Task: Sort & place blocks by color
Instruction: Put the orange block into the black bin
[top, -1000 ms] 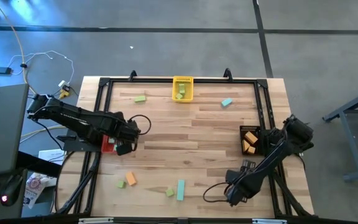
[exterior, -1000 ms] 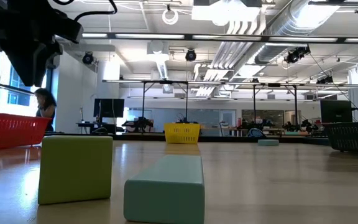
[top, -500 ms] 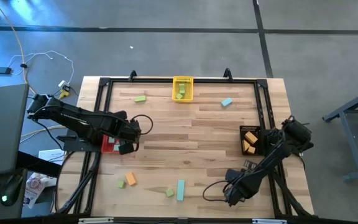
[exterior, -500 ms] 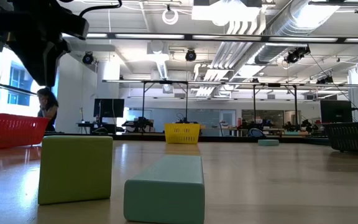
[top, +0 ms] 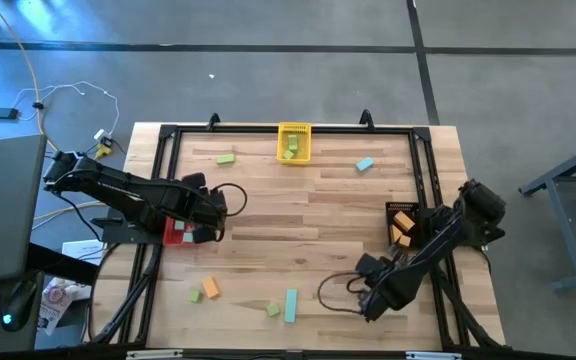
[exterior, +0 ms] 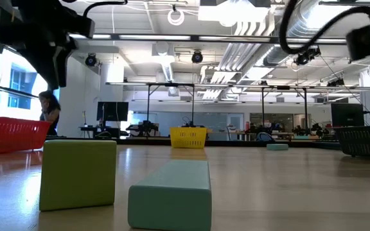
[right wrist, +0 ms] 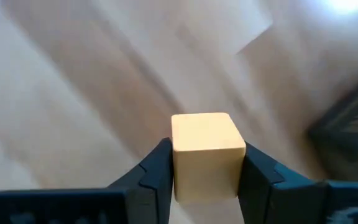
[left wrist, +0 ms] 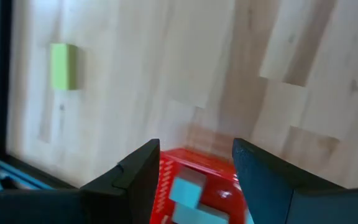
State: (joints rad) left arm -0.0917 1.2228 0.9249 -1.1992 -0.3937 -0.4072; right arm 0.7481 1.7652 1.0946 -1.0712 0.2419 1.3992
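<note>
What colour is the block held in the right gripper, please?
Orange block, seen best in the right wrist view.

Two dark jointed arms trail looping black cables, each ending in dark fingers.

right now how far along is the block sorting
Partly done. The yellow bin holds a green block, the black bin holds orange ones, and the red bin has a teal block in it, seen between the open left gripper fingers. The right gripper is clamped on an orange cube. Left on the table: two teal, three green and one orange block.
</note>
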